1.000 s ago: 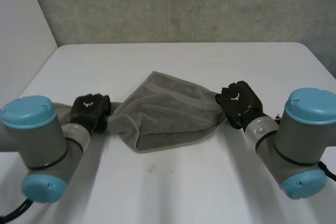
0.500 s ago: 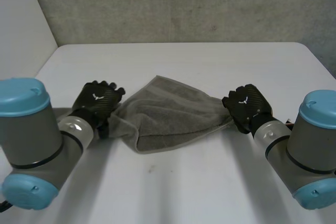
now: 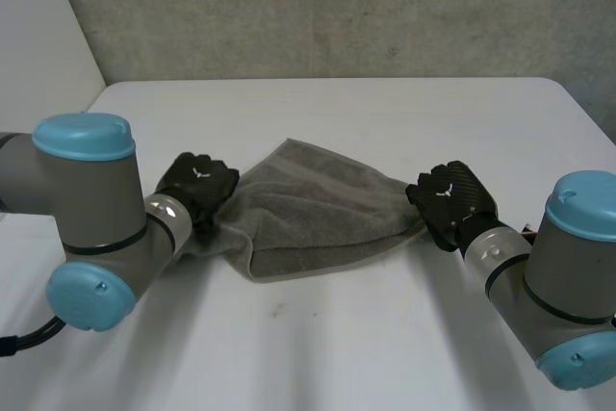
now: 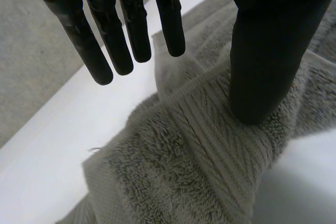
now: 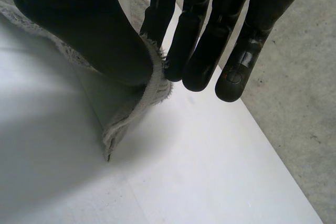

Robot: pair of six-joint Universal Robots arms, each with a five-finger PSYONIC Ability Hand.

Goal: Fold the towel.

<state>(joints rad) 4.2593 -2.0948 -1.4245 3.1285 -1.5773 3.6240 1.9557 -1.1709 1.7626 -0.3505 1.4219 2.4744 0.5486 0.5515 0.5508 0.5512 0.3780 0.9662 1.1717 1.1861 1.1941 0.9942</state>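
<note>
**Q:** Where is the towel?
**A:** The towel (image 3: 318, 209) lies bunched on the worktop (image 3: 337, 113), stretched between the left robot hand (image 3: 197, 183) and the right robot hand (image 3: 450, 201). One end meets each hand. Midway between them, a loose corner points away from both.

**Q:** State of the left robot hand?
**A:** Apart. Its fingers (image 4: 100, 45) are straight and held clear of the thumb (image 4: 268, 51). They hang above the towel's edge and bare worktop. The thumb tip presses down on a ridge of the cloth. Nothing is pinched.

**Q:** State of the right robot hand?
**A:** Clamped on the towel. An edge of cloth near a corner sits between its thumb (image 5: 89, 30) and its fingers (image 5: 194, 35), which lie close against it. The cloth wraps round the thumb. Bare worktop lies beyond the fingertips.

**Q:** What stands in the way?
**A:** In the head view, the left arm (image 3: 96, 209) stands in front of the towel end behind the left robot hand and hides part of it. The right arm (image 3: 549, 286) trails behind the right robot hand and covers no cloth. A grey wall (image 3: 337, 7) rises past the worktop, well apart from both hands.
</note>
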